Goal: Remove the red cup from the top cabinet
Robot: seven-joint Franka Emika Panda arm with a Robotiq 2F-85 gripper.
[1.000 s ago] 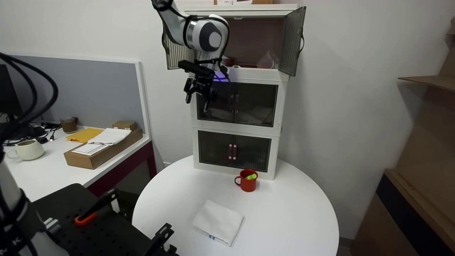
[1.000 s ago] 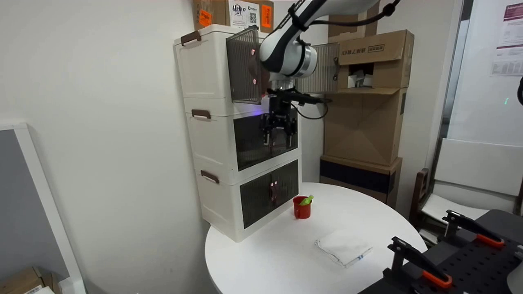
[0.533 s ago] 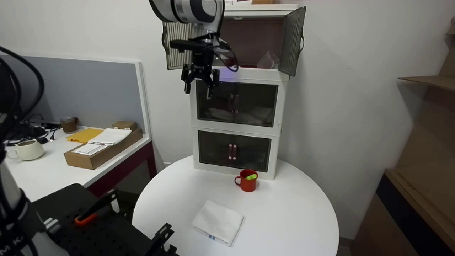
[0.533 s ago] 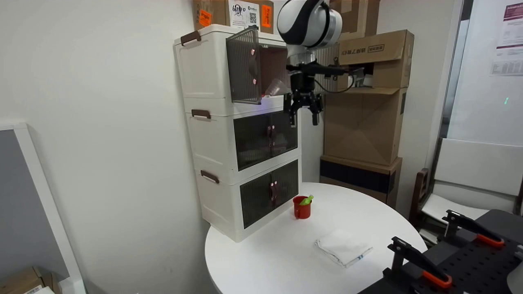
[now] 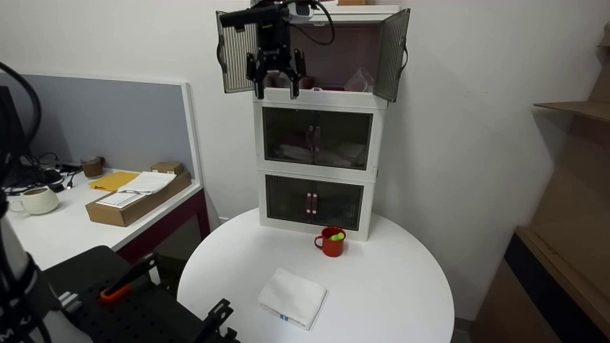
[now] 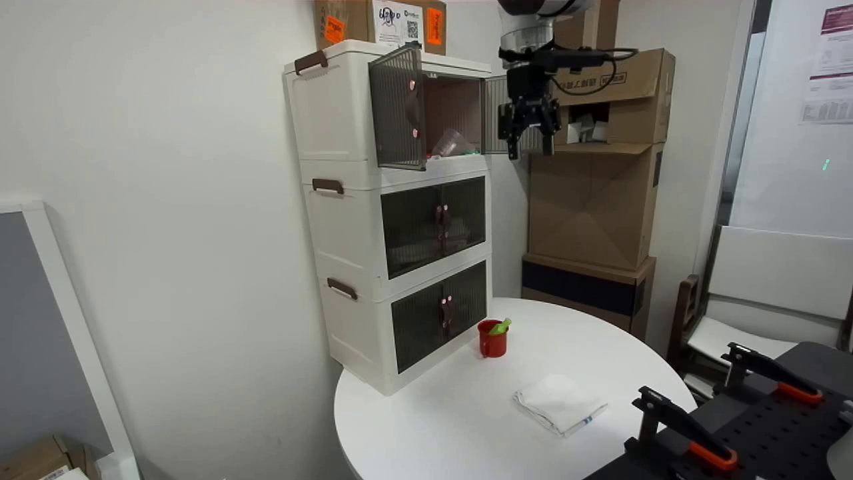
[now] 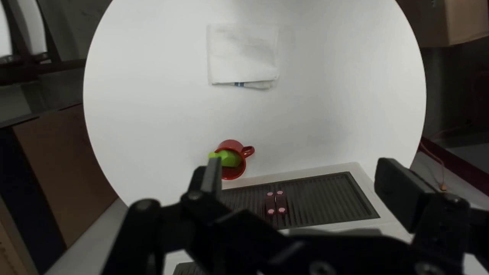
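The top cabinet (image 5: 343,99) stands open in both exterior views (image 6: 328,110), with both doors swung out. A dark red object (image 5: 308,83), perhaps a cup, sits inside at its front edge, partly behind my gripper. A red cup (image 5: 332,247) with a green item in it stands upright on the round table before the bottom cabinet. It also shows in an exterior view (image 6: 493,346) and the wrist view (image 7: 230,144). My gripper (image 5: 276,94) points down, open and empty, in front of the top cabinet. It shows open in the wrist view too (image 7: 300,173).
The left door (image 5: 238,59) and right door (image 5: 393,55) stick out beside the opening. A clear plastic container (image 5: 360,80) lies inside. A folded white cloth (image 5: 293,297) lies on the table (image 5: 381,295). Cardboard boxes (image 6: 593,213) are stacked beside the cabinets.
The arm and gripper have risen from in front of the middle cabinet to the top cabinet's level and moved away from the cabinet front. The gripper stays open; objects have not moved.
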